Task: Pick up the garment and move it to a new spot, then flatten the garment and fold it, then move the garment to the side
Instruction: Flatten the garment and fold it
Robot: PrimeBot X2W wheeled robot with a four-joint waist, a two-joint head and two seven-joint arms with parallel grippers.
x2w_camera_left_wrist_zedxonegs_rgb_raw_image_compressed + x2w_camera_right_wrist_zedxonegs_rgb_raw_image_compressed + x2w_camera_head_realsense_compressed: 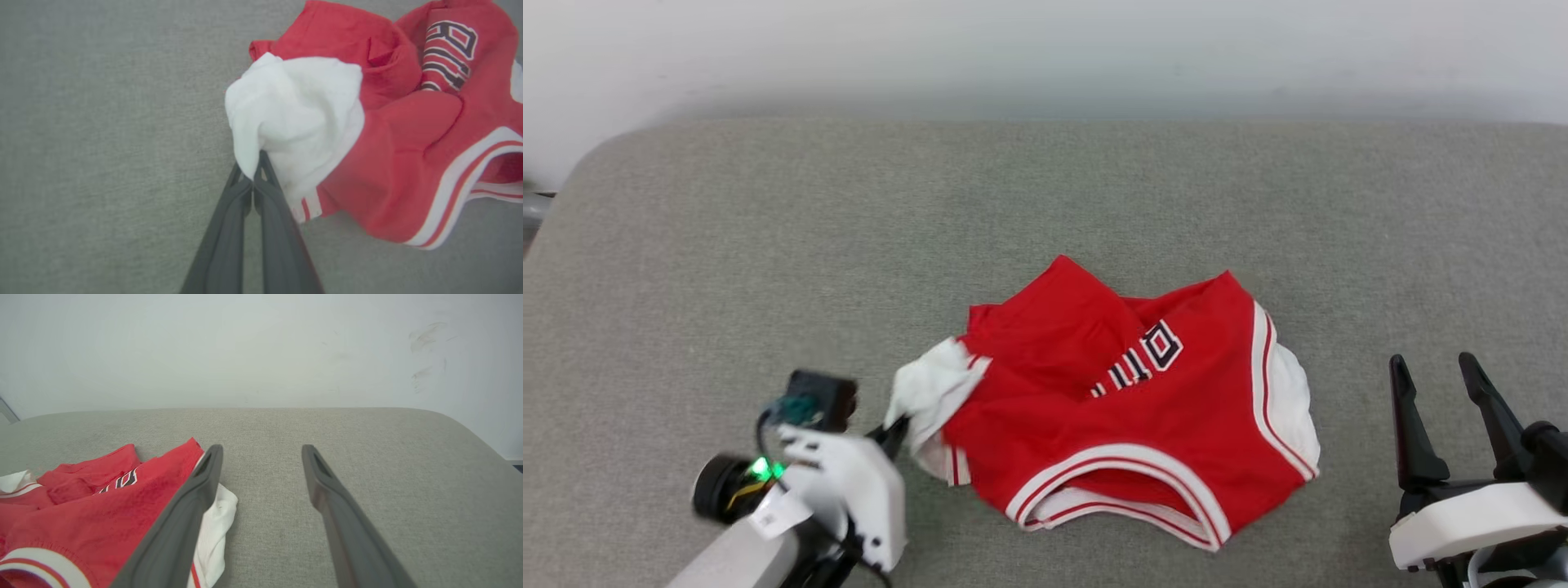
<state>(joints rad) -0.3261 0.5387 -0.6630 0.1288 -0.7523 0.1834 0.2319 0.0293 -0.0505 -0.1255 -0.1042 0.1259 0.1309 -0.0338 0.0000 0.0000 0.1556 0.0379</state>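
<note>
Left gripper [894,430], right gripper [1431,361], one garment [1176,416]

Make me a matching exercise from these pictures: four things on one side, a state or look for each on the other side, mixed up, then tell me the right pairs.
Column one:
1. left gripper
2. right gripper
3. garment
4. wall

Column two:
a. open, apart from the cloth
b. crumpled in a red heap on the grey surface
c. shut on a pinch of white lining
d. pale, with dark scuff marks

Pairs: 1-c, 2-a, 3-b, 4-d.
</note>
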